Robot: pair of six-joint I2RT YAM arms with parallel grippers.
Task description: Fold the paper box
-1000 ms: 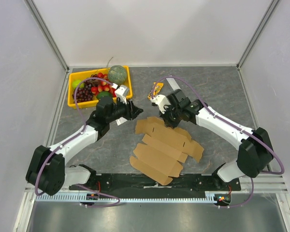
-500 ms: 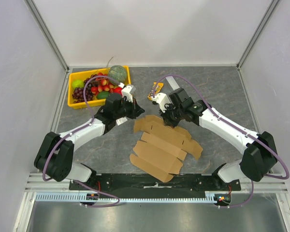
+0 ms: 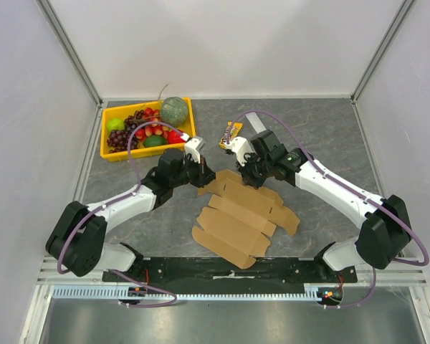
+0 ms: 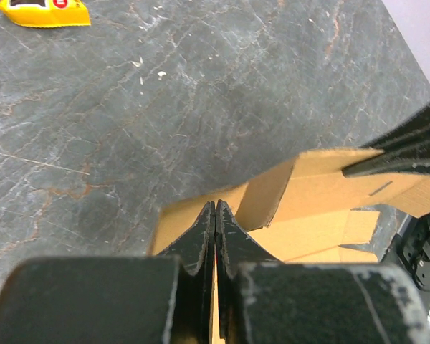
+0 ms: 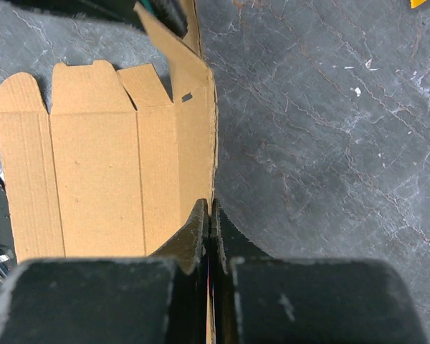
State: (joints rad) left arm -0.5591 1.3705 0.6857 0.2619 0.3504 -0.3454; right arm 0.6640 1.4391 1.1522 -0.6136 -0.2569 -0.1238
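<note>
Box: flat brown corrugated cardboard die-cut sheet (image 3: 238, 218), unfolded, middle of grey stone-look counter (image 3: 322, 136), far end tilted up.
Left pincer (image 4: 215, 211): clamped on sheet's far-left corner.
Right pincer (image 5: 209, 213): clamped on sheet's far edge.
Other: yellow plastic fruit tray (image 3: 111, 155), far left, apart from sheet.

The left end effector (image 3: 203, 174) has swung toward 4 o'clock, away from the yellow fruit tray (image 3: 104, 136), and reached the 11 o'clock corner of the paper box (image 3: 236, 218). Its jaws, apart a second ago, have pinched together on the edge of that corner flap. The left arm's big rear joint has shifted toward 2 o'clock.
</note>
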